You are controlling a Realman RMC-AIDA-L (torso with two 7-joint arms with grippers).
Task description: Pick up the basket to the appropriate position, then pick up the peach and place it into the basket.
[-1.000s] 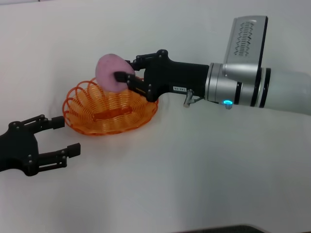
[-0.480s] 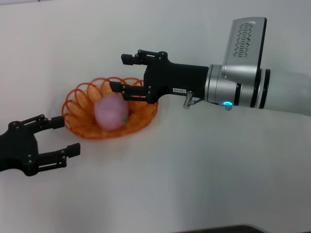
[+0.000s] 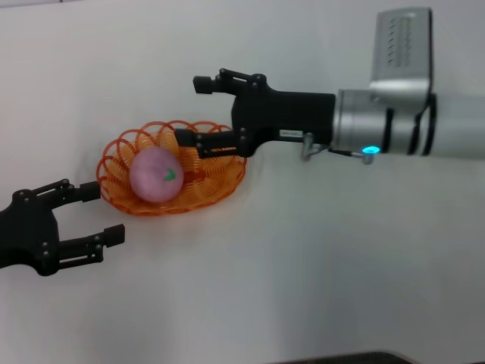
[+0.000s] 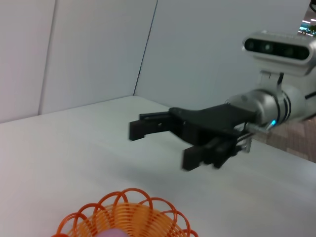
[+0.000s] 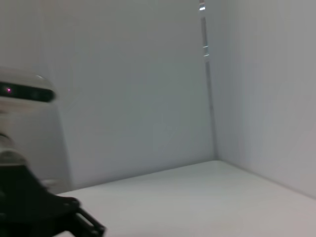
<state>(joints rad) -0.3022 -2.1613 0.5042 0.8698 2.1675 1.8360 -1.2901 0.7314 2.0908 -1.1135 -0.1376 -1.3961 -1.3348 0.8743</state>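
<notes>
nearest the robot, the left gripper [image 3: 95, 214] hovers low over the bench [image 3: 303, 273] just short of the basket's near rim, its fingers [image 3: 112, 233] spread and holding nothing; it sits where it was a second ago.

just beyond it, the basket [image 3: 220, 178] stands on the bench with the peach [image 3: 155, 174] lying inside, toward the left end, its green leaf mark turned up. a second ago the peach was pinched in the right fingers above the far rim; half a second ago it had dropped into the middle of the basket; now it has rolled a little further left. it looks settled, though one view cannot prove it has stopped.

farther back, the right gripper [image 3: 191, 111] hovers over the far right part of the rim, fingers released and empty, one high, one low above the wires. the arm has lifted and drawn slightly back to the right since the drop. in my judgement the placing is done and only the withdrawal is left; the lower finger should clear the rim loops as it goes.

the left wrist view catches only the basket's far rim [image 4: 128, 212] and a sliver of peach, cut off at the edge, with the right gripper [image 4: 163, 143] beyond. the right wrist view shows no basket or peach, only walls, bare bench and a dark shape i cannot identify.
</notes>
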